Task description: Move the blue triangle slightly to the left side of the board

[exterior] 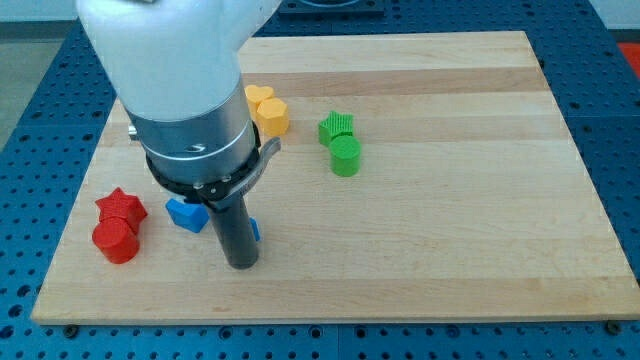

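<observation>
1. The board [450, 150] is pale wood with long grain lines running across the frame, lying on a blue perforated surface [30, 120].
2. The blocks look like matte, moulded pieces with finely ridged tops.
3. At lower left sit a red star [121, 207] and, touching it just below, a red cylinder [115, 241].
4. Right of the red pair lies a blue block [186, 213], angular in outline; its exact shape is partly hidden by the arm.
5. A second sliver of blue [255, 231] shows at the right side of the rod; I cannot tell its shape, so which of the two is the blue triangle is unclear.
6. In the upper middle, a yellow heart-shaped block [268, 110] peeks out beside the arm.
7. Right of it stand a green star-like block [337, 127] and a green cylinder [345, 156], touching one another.
8. The arm's white housing and metal collar [195, 140] fill the upper left of the frame.
9. My tip [241, 265] is a plain dark rod with no jaws, holding nothing; it stands on the board between the two blue pieces, just below them, seemingly touching the right-hand one.
</observation>
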You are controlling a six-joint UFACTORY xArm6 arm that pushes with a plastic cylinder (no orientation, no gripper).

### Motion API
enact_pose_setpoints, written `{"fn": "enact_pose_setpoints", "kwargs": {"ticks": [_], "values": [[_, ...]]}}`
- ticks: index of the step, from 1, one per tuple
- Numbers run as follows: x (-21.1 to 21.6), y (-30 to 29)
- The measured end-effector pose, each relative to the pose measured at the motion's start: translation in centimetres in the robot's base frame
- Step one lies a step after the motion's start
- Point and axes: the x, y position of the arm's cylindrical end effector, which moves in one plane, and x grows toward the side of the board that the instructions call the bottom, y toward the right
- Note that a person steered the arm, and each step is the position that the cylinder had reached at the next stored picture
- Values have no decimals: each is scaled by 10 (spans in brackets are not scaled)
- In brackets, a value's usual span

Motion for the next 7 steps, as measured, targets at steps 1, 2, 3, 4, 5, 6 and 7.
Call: {"fn": "enact_pose_setpoints", "kwargs": {"ticks": [1,2,3,4,5,6,7], "values": [[-45,-11],[-100,-21],[-158,-33],[-211,-46],[-228,-48],[-197,-37],[-135,-5]]}}
